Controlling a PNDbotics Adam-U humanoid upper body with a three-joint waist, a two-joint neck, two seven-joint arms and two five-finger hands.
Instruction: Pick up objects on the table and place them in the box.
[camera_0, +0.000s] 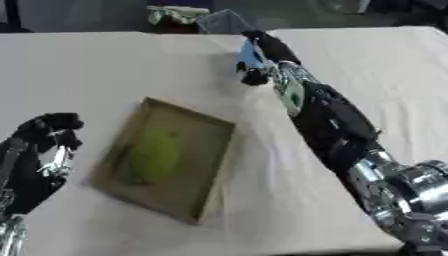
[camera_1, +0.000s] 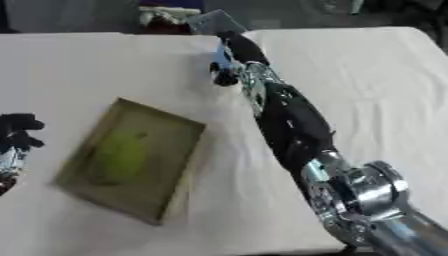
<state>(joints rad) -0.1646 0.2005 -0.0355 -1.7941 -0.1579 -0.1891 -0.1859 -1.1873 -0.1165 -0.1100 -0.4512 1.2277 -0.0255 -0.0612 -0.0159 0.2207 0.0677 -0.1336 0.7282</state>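
An olive box lies tilted on the white-clothed table, left of centre, with a green rounded object inside it. My right arm stretches from the lower right to the far middle of the table. There my right hand has its fingers open beside a small blue object, well beyond the box's far corner. The picture is blurred, so the blue thing's shape is unclear. My left hand rests at the lower left beside the box, fingers level and relaxed, holding nothing.
Past the table's far edge lie a green-and-white bundle and a grey angular object. White cloth covers the table to the left of and behind the box, and to the right of my arm. The front edge runs near the bottom.
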